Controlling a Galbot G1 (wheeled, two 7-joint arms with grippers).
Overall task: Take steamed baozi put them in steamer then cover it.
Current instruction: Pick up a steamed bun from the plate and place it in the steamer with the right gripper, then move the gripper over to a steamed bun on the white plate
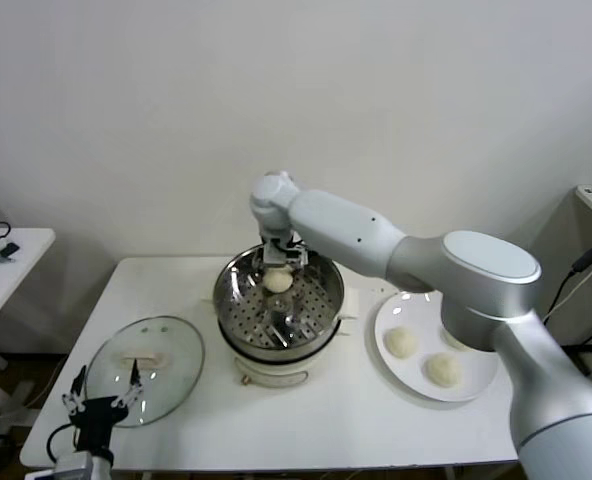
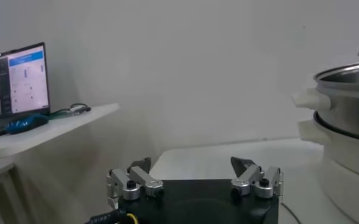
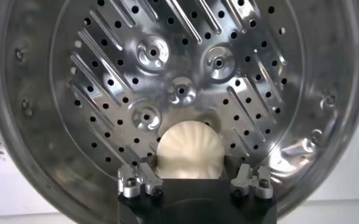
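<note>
We see a white table [image 1: 306, 430], a white plate [image 1: 411, 375], and what may be a laptop [image 2: 14, 79] on a side desk [image 2: 63, 122].

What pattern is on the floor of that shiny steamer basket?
Rows of small round holes between raised ridges cover the steamer floor, clearest in the right wrist view.

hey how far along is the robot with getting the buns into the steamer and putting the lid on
One bun lies loose in the steamer. In hand: nothing; the right gripper has just released a baozi onto the perforated floor at the steamer's far side. Left: two buns clearly visible on the white plate, at and, with a possible third hidden behind the arm. The glass lid lies on the table, near the idle, open left gripper.
</note>
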